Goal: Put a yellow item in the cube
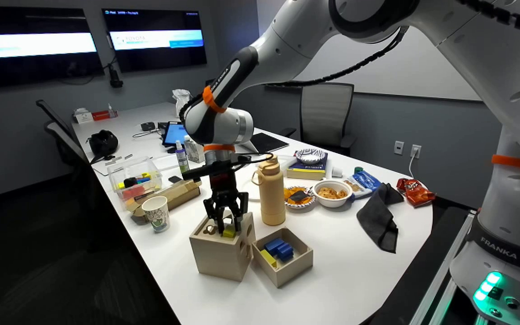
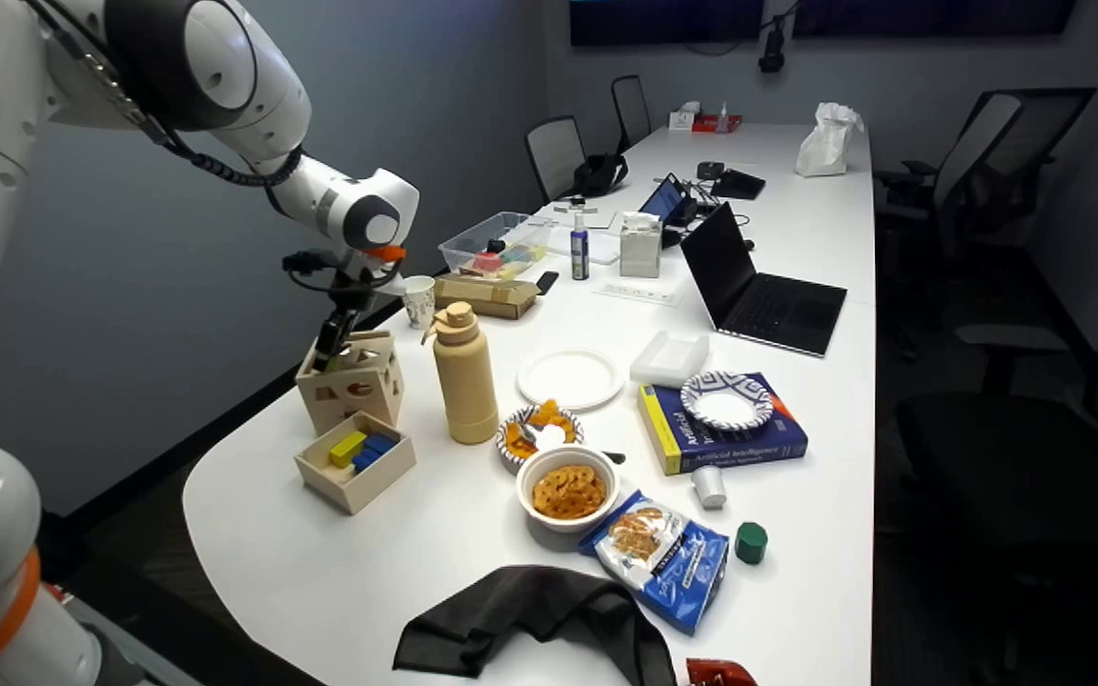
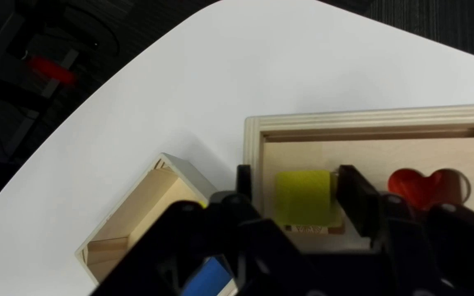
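Gaping wider than the yellow block [image 3: 303, 197], the fingers [image 3: 355, 199] straddle it.

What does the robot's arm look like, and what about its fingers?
The arm is white and rounded, with black trim and orange bands. A ribbed black cable runs along it. Its black base ring reads FRANKA EMIKA in white, with green lights below. The fingers are black and jointed, with slim tips.
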Available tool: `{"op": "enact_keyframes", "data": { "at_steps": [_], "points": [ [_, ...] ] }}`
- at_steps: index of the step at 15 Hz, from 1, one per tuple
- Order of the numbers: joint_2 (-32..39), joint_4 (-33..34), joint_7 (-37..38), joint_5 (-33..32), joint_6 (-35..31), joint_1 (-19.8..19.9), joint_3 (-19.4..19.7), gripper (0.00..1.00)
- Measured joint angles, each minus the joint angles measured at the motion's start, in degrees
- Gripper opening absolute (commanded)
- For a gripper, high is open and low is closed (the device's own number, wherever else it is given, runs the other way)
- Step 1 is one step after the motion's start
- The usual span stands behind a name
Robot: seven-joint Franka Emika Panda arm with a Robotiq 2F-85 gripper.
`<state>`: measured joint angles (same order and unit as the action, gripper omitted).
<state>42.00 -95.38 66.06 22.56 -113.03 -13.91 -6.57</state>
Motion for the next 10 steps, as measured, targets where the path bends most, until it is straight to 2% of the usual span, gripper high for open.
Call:
{"op": "enact_keyframes", "data": {
  "at_steps": [2, 10],
  "points": [
    [0.01, 0.0, 0.0, 0.0, -0.01, -0.01, -0.04, 0.99],
    [-0.01, 0.0, -0.03, 0.0, -0.33, 0.0, -0.04, 1.0]
  ]
}}
